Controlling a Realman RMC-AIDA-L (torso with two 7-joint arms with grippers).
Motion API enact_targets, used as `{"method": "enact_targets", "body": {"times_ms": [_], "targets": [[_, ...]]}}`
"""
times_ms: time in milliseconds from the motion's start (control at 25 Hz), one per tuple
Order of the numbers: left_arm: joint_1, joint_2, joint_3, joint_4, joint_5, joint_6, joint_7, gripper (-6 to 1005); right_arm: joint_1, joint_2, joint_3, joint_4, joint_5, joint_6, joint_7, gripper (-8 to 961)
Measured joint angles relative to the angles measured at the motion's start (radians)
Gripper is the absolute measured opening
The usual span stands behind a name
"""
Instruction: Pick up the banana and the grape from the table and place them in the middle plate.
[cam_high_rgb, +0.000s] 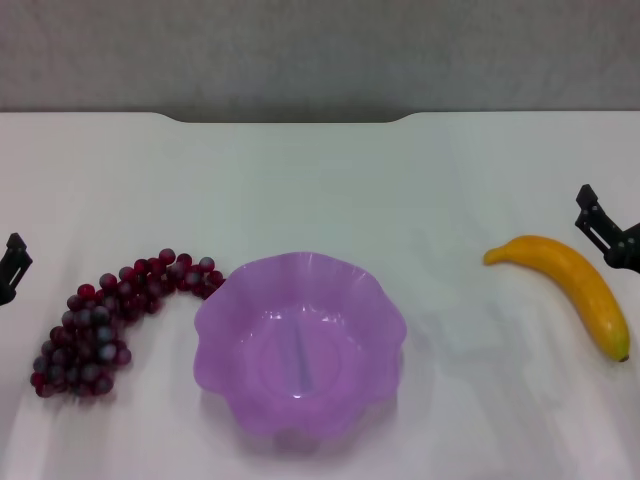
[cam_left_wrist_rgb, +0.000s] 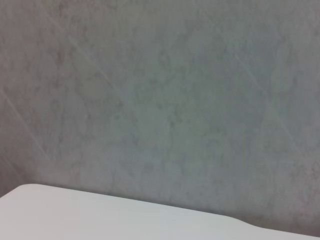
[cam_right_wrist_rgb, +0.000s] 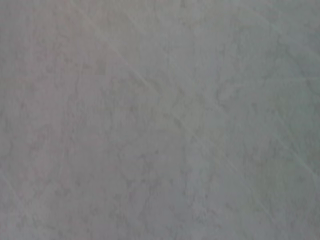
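Note:
The purple scalloped plate (cam_high_rgb: 225, 330) sits at the front middle of the white table (cam_high_rgb: 320, 190) and holds nothing. The bunch of dark red-purple grapes (cam_high_rgb: 105, 320) lies just left of the plate, its near end almost touching the rim. The yellow-orange banana (cam_high_rgb: 580, 290) lies at the right, well apart from the plate. My left gripper (cam_high_rgb: 12, 265) shows only as a black tip at the left edge, beside the grapes. My right gripper (cam_high_rgb: 605, 230) shows at the right edge, just behind the banana.
The table's far edge has a notch (cam_high_rgb: 290, 118) with a grey wall behind it. The left wrist view shows that wall and a table corner (cam_left_wrist_rgb: 75, 215). The right wrist view shows only grey wall.

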Motion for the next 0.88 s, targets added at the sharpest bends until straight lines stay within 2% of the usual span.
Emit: {"method": "enact_targets", "body": {"times_ms": [880], "targets": [[0.002,0.002,0.0,0.0,0.0,0.0,-0.001,877,0.0,0.0,0.0,0.002,0.001,0.0,0.0,905]]}}
